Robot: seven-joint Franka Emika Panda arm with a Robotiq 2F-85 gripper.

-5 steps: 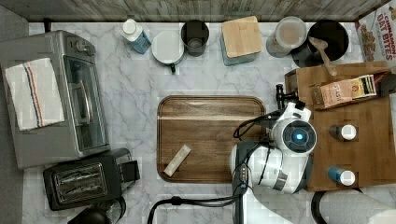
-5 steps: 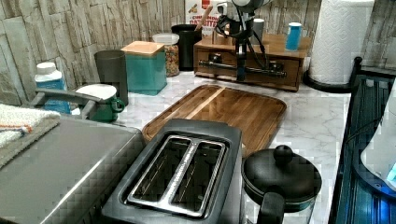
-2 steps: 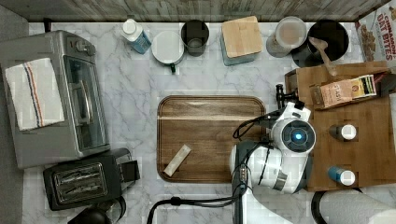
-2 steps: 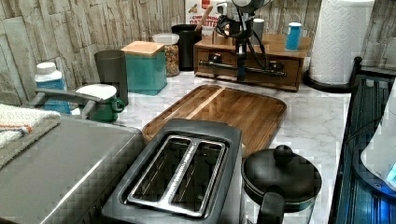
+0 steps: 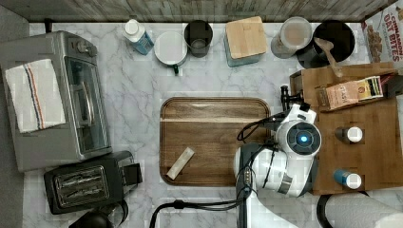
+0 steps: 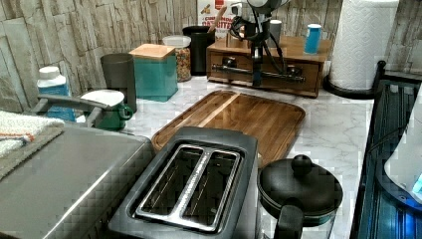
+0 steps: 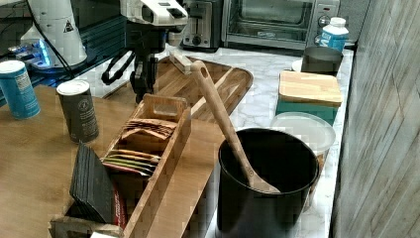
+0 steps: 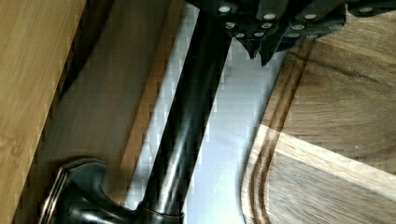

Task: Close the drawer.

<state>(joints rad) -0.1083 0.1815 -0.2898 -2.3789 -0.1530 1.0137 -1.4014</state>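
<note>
Bamboo drawer point(image 6: 263, 74) just behind tool point(image 6: 257, 74)

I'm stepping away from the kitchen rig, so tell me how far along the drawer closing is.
Mostly done, it seems: in the left view the drawer front sits about flush with the cabinet, with nothing sticking out. In hand: the gripper is down at the dark handle. Left: perhaps a last push, then backing away.

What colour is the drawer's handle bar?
The handle is dark bronze-black; the wrist view shows it best.
</note>
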